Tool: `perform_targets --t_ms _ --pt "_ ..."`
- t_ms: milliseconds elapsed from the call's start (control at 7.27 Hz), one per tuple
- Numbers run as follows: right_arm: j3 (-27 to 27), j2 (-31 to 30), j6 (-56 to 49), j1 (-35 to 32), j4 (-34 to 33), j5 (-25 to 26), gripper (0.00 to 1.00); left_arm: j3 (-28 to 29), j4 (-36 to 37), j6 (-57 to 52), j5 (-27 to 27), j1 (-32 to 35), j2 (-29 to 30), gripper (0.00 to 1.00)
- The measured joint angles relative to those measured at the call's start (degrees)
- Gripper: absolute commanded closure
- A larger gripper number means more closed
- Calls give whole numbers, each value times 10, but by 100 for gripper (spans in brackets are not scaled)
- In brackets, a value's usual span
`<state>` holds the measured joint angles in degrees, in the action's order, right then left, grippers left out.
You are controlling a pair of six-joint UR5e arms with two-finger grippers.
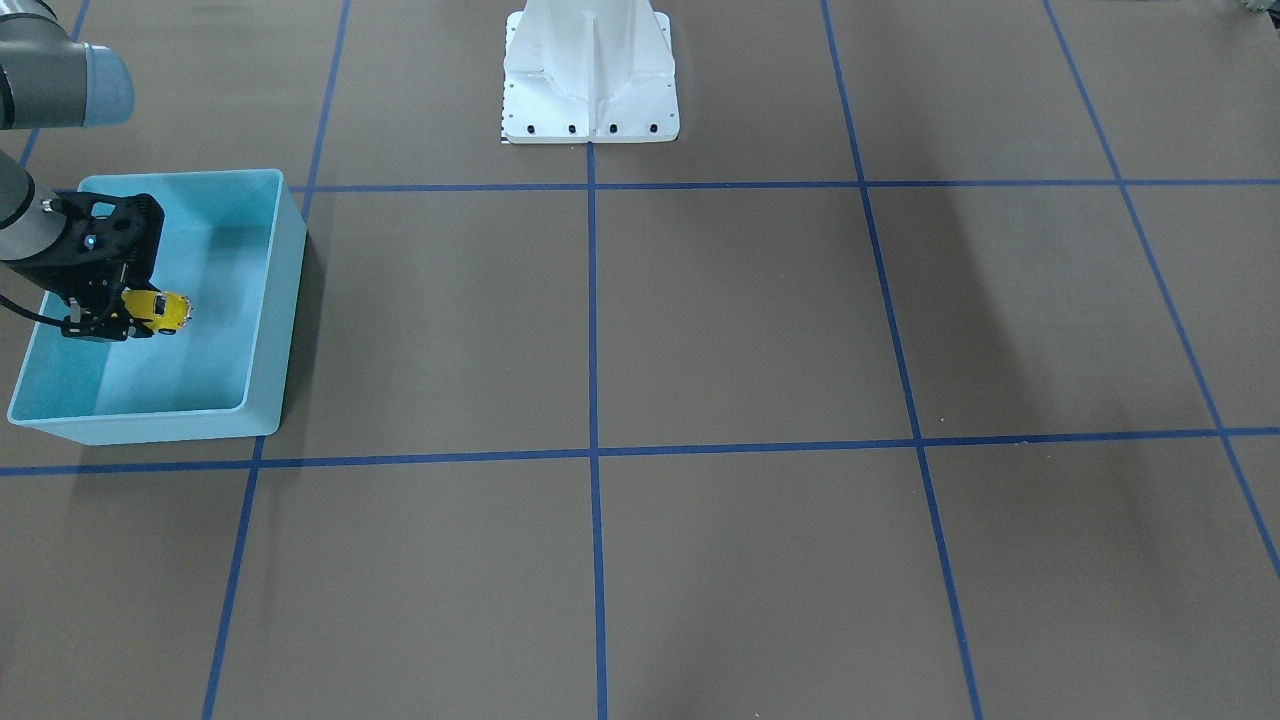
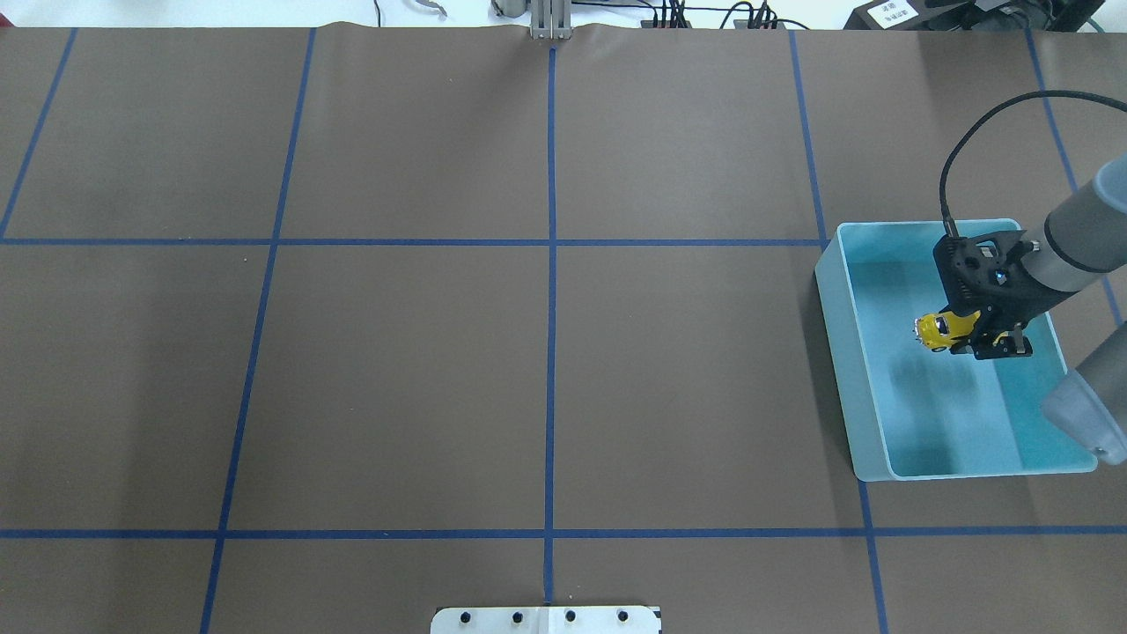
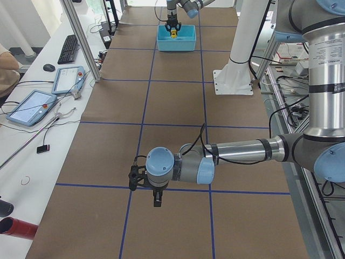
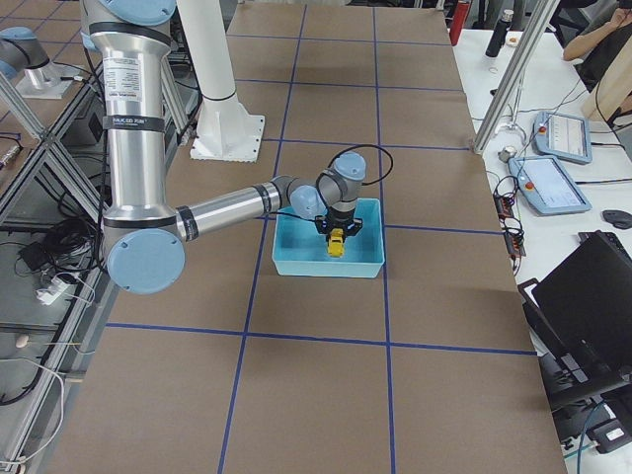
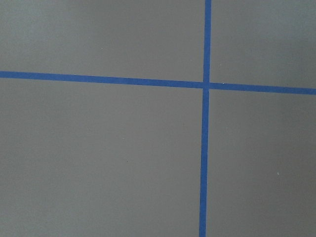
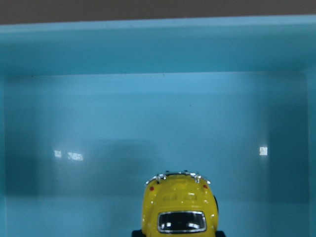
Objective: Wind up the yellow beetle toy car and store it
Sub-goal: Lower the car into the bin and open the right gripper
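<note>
Car [image 6: 180, 200] btm cut off, wrist view.

The right arm reaches over the bin [image 2: 836, 291]; the right gripper [image 2: 975, 340] points down, clamped on the car [image 2: 944, 329]. Well away from the bin, the left gripper [image 3: 157, 200] points down, jaws unclear.

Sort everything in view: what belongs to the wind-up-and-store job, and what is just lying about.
Job in hand:
yellow beetle toy car, held in the right gripper
light blue bin, under the car

Just lying about:
left gripper, far from the bin
white robot base
keyboard
tablets
</note>
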<state>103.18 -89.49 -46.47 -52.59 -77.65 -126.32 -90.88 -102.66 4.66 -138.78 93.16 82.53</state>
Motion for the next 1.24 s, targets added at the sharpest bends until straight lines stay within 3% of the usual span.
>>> perform_targets --t_ms 138,275,826,1239 --pt "-8 1 10 9 1 -1 92 0 0 0 0 0 0 0" --pt "-11 2 26 17 1 -2 1 0 0 0 0 0 0 0" --pt "-9 0 49 37 36 -3 1 -1 0 0 -1 0 0 0" --pt "61 -14 46 -5 38 -23 1 -1 0 1 -1 0 0 0"
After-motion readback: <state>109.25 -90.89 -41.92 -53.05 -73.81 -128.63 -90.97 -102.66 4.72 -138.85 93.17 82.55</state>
